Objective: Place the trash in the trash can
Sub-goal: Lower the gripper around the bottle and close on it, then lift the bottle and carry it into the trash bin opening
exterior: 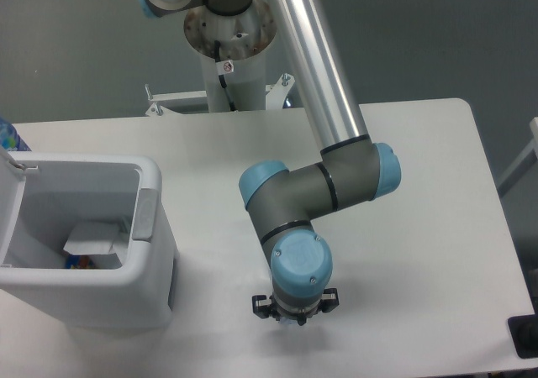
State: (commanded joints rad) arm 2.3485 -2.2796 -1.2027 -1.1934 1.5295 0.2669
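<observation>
Arm bent, wrist down — gripper point(296, 317) hidden, jaws unclear.

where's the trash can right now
The trash can sits on the table at the left edge of the camera view, open top showing white trash inside, left of the arm's claw.

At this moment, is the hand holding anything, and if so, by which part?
It cannot be told. The hand points straight down at the table and the blue wrist cap hides its fingers. A pale sliver of something shows beneath it.
</observation>
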